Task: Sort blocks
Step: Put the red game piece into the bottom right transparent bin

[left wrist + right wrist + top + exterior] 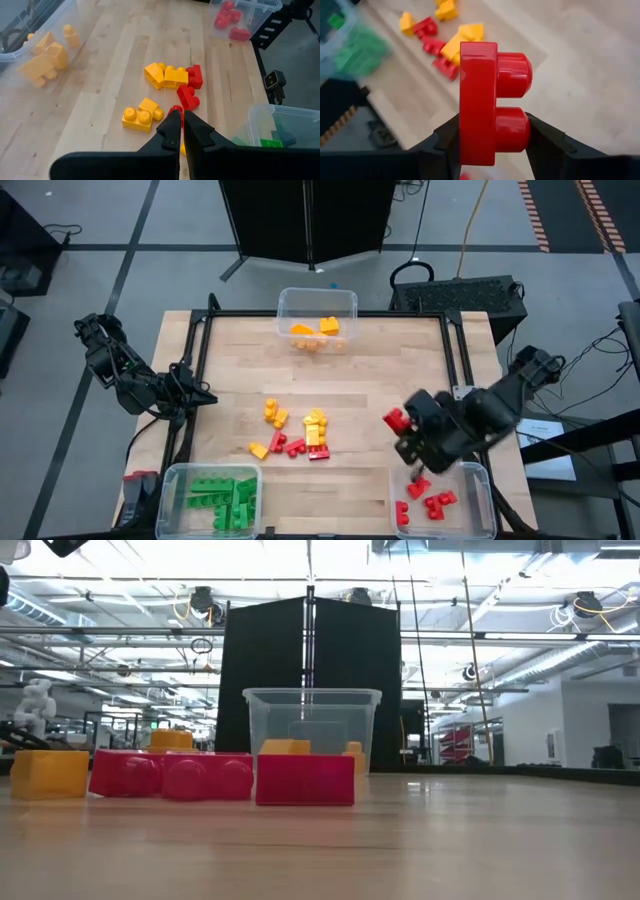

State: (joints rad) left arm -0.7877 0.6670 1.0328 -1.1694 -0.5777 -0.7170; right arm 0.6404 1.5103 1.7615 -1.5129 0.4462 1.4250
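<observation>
Wood table (380, 370) | right claw (400, 423) clamps red block (397, 420) | left claw (205, 396) closed

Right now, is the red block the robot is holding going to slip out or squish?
Probably neither. The red block looks like hard, glossy plastic and shows no bending between the right gripper fingers, so it is likely stiff. The shiny surface may be a little slippery. It is small, so probably light, and its flat sides make rolling unlikely if it drops.
</observation>
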